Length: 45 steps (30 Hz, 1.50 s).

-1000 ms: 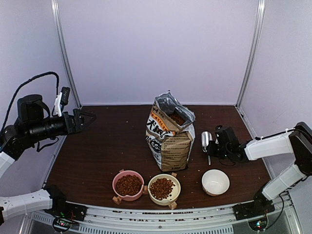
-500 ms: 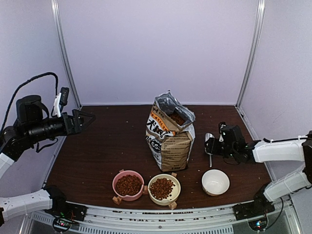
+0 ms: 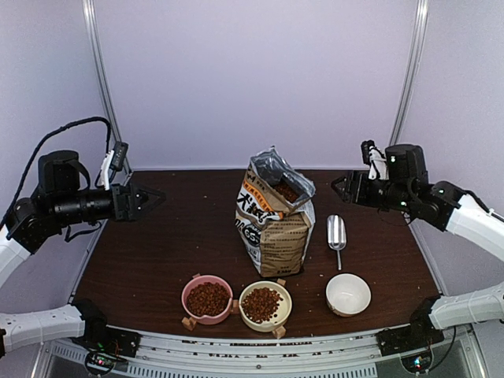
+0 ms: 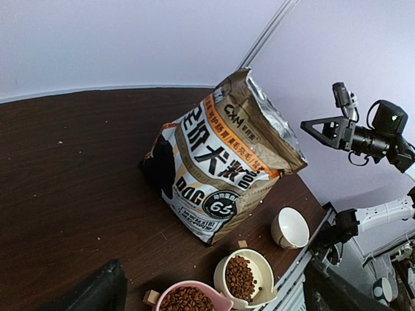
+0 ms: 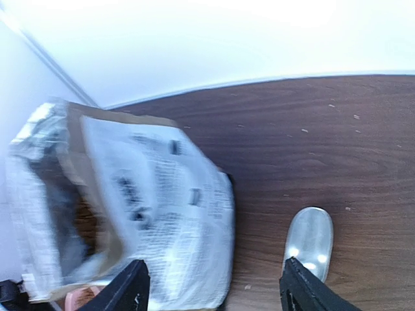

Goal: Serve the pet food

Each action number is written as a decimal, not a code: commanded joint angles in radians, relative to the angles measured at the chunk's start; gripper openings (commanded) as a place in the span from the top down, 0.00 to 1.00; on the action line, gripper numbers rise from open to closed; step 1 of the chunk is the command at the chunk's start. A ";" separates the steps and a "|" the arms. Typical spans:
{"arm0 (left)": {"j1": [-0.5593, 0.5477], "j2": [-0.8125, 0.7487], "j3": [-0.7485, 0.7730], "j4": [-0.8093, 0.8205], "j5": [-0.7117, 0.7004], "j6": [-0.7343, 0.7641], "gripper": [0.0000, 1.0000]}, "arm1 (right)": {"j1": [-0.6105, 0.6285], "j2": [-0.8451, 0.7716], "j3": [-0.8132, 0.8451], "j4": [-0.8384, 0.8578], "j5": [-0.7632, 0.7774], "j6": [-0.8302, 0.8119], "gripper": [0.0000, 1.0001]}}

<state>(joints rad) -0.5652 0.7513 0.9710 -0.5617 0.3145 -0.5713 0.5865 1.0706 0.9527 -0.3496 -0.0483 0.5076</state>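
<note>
The pet food (image 3: 208, 298) lies as a loose brown heap in a pink bowl (image 3: 187, 298) and as a second heap in a cream bowl (image 3: 287, 310) just beside it, both near the front edge of the dark bench (image 3: 157, 252). More of it shows inside the open top of the bag (image 3: 274, 224), which stands upright behind the two bowls. A white bowl (image 3: 348, 294) sits to the right of the cream one, apart from it. A metal scoop (image 3: 336, 231) lies flat on the bench just behind the white bowl, with its handle pointing toward that bowl. The left end effector (image 3: 153, 198) hangs above the left side of the bench, fingers spread wide with nothing between them. The right end effector (image 3: 340, 187) is raised above the scoop and clear of it, its fingers (image 5: 135, 290) likewise apart and holding nothing.
</note>
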 commanded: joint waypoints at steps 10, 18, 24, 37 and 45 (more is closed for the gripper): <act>-0.224 0.102 -0.056 0.343 -0.023 -0.024 0.02 | 0.225 0.101 0.303 -0.187 -0.059 0.156 0.37; -0.296 0.173 -0.090 0.454 -0.059 -0.069 0.02 | 0.276 0.222 0.397 -0.257 0.097 0.135 0.44; -0.295 0.190 -0.089 0.448 -0.045 -0.074 0.02 | 0.291 0.267 0.447 -0.347 0.266 0.122 0.45; -0.295 0.162 -0.114 0.458 -0.053 -0.080 0.02 | 0.291 0.482 0.594 -0.472 0.424 0.046 0.51; -0.295 0.121 -0.135 0.435 -0.078 -0.077 0.02 | 0.292 0.539 0.697 -0.377 0.193 -0.029 1.00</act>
<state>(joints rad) -0.8585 0.8921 0.8440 -0.1585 0.2565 -0.6468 0.8696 1.6123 1.5703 -0.7998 0.2726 0.5240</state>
